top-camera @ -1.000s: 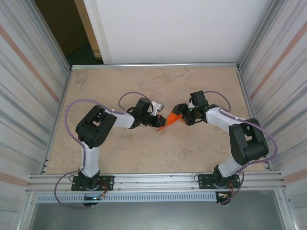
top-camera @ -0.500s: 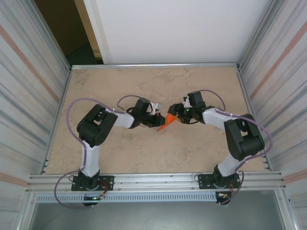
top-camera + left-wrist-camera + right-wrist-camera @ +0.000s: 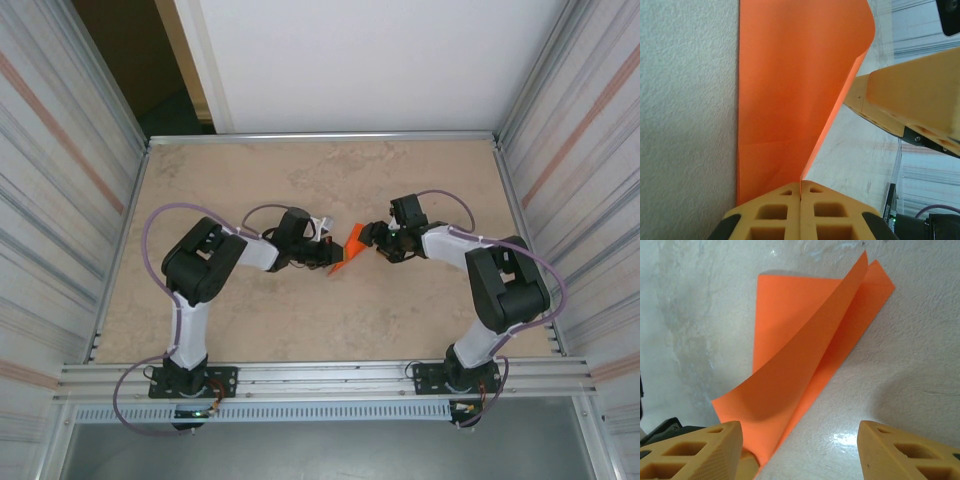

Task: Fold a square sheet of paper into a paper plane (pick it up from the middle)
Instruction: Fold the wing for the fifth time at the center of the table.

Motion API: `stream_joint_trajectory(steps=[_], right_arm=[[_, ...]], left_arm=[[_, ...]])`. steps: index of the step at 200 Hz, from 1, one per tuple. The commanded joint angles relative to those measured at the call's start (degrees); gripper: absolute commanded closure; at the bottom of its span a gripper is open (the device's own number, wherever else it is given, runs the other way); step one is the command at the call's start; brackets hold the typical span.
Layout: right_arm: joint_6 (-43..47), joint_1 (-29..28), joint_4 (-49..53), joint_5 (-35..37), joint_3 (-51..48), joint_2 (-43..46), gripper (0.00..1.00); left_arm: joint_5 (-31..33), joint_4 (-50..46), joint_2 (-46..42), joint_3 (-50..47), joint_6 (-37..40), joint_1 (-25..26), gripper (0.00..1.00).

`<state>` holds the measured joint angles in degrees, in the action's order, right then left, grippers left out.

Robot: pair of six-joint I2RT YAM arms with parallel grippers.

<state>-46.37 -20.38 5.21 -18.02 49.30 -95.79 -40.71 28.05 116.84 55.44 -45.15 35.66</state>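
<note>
Bare table beyond the paper.

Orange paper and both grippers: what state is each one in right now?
orange paper: folded over into two layers, the upper layer bowed up off the lower one, not yet a dart.
left gripper: shut, pinching the paper at its crease.
right gripper: open, with the paper's near end beside one finger, not clamped.

- No readable text, label, brand, number or sign is found in any view.
- The sheet of paper is seen as plain orange, unprinted on its visible faces.
</note>
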Motion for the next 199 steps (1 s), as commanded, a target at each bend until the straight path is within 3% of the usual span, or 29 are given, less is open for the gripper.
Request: stream_joint_trajectory(steps=[1, 48, 103, 199], right_arm=[[3.64, -0.9, 2.14, -1.31, 3.26, -3.13, 0.39], [3.55, -1.25, 2.26, -1.46, 4.71, -6.48, 0.37], [3.3, -1.59, 3.43, -1.22, 5.79, -10.16, 0.37], [0.99, -4.28, 12.02, 6.88, 9.89, -15.7, 0.35]], left_arm=[[-0.72, 2.54, 1.28, -1.12, -1.38, -0.5, 0.95], [-0.54, 4.01, 1.94, -1.9, -1.44, -0.49, 0.93], [0.48, 3.96, 2.77, -2.87, -0.28, -0.58, 0.83], [0.65, 1.32, 0.99, -2.43, 1.9, -0.7, 0.77]])
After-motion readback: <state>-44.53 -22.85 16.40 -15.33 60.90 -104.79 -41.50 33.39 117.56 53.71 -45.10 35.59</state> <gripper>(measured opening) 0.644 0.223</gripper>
